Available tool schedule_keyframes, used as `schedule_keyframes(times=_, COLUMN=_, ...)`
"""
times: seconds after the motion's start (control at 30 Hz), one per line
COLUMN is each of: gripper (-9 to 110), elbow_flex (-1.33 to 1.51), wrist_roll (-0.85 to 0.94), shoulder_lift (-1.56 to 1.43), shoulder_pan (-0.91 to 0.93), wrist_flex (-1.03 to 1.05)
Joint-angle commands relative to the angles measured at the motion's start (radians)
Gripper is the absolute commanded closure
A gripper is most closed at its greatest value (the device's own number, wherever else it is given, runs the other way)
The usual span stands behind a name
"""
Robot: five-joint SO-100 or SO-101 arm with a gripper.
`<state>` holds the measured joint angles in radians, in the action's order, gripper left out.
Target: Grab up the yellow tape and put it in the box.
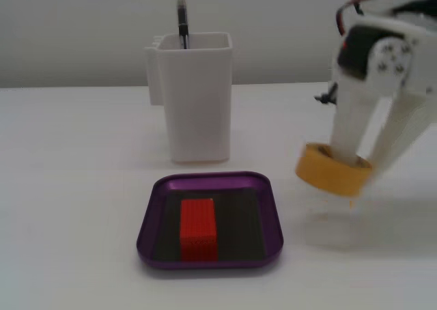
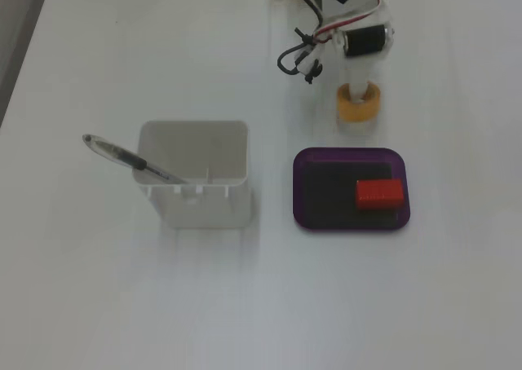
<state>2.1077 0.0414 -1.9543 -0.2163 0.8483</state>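
The yellow tape is a yellow-orange ring, held tilted a little above the table to the right of the box in a fixed view. It also shows in the other fixed view, just beyond the box's far edge. My gripper is shut on the tape, one white finger through its hollow core and one outside. The box is a shallow purple tray with a dark floor; it also shows from above. A red ridged block lies inside it.
A tall white plastic container with a pen in it stands behind the box. In the view from above the container is left of the box. The arm's wires hang near the tape.
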Motion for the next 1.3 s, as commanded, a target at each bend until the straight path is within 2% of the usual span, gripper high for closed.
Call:
schedule_keyframes(times=0.0, gripper=102, elbow_flex=-0.160, wrist_roll=0.003, shoulder_lift=-0.075, shoulder_pan=0.064, wrist_flex=-0.008)
schedule_keyframes(times=0.2, gripper=102, elbow_flex=-0.328, wrist_roll=0.003, shoulder_lift=0.012, shoulder_pan=0.169, wrist_flex=0.005)
schedule_keyframes(times=0.6, gripper=102, elbow_flex=-0.488, wrist_roll=0.002, shoulder_lift=0.324, shoulder_pan=0.178, wrist_flex=-0.008)
schedule_keyframes(times=0.9, gripper=102, elbow_flex=-0.500, wrist_roll=0.000, shoulder_lift=0.459, shoulder_pan=0.172, wrist_flex=-0.009)
schedule_keyframes(times=1.27, gripper=102, elbow_flex=-0.500, wrist_roll=-0.006, shoulder_lift=0.472, shoulder_pan=0.170, wrist_flex=-0.011)
